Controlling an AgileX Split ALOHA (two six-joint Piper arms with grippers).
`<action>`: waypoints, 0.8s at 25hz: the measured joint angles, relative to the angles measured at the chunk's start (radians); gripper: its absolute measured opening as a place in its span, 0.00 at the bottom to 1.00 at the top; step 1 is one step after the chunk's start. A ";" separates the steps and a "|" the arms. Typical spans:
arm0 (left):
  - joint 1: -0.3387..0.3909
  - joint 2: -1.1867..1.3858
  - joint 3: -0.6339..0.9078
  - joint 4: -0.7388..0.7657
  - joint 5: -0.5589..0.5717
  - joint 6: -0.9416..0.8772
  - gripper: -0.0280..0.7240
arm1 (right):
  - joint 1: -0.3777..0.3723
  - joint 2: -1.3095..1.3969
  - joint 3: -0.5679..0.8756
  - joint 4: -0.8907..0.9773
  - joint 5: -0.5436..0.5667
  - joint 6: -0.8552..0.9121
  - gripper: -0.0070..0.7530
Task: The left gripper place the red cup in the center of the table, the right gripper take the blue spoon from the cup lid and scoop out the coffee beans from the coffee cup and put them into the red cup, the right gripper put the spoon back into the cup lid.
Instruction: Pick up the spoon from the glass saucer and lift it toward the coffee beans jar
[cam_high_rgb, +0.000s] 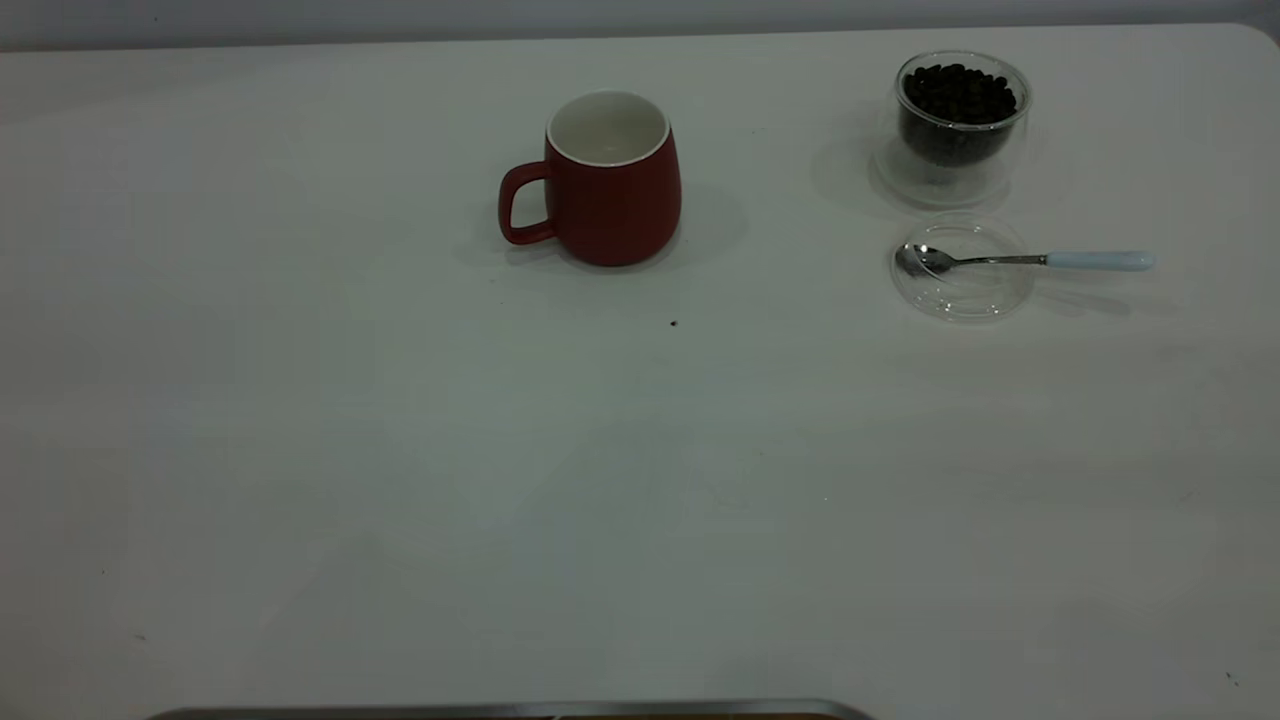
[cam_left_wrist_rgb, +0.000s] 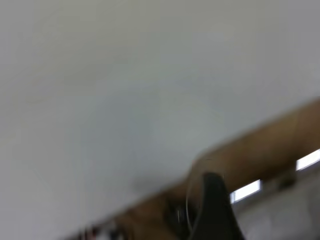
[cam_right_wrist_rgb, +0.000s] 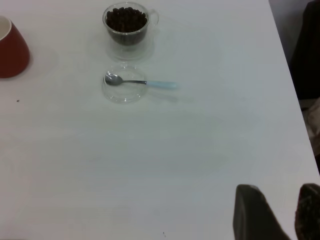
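The red cup (cam_high_rgb: 610, 180) (cam_right_wrist_rgb: 10, 47) stands upright and empty at the table's (cam_high_rgb: 640, 480) far middle, handle toward the left. At the far right stands the clear coffee cup (cam_high_rgb: 960, 130) (cam_right_wrist_rgb: 126, 30), filled with coffee beans (cam_high_rgb: 958, 95) (cam_right_wrist_rgb: 126, 19). Just in front of it lies the cup lid (cam_high_rgb: 965, 295) (cam_right_wrist_rgb: 122, 94) with the blue spoon (cam_high_rgb: 1040, 260) (cam_right_wrist_rgb: 142, 82) resting across it, bowl in the lid, handle pointing right. My right gripper (cam_right_wrist_rgb: 279, 192) is open and empty, high over the near right of the table. My left gripper (cam_left_wrist_rgb: 212, 200) shows only as a dark blurred shape beyond the table edge. Neither gripper appears in the exterior view.
A tiny dark speck (cam_high_rgb: 673, 323) lies in front of the red cup. A metal edge (cam_high_rgb: 510, 710) runs along the near side. In the right wrist view the table's edge meets a dark object (cam_right_wrist_rgb: 307, 50) beyond it.
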 joint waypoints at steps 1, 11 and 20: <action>0.000 -0.010 0.053 0.000 -0.002 -0.002 0.82 | 0.000 0.000 0.000 0.000 0.000 0.000 0.32; -0.002 -0.048 0.276 -0.010 -0.050 -0.004 0.82 | 0.000 0.000 0.000 0.000 0.000 0.000 0.32; 0.157 -0.080 0.276 -0.030 -0.053 -0.004 0.82 | 0.000 0.000 0.000 0.000 0.000 0.000 0.32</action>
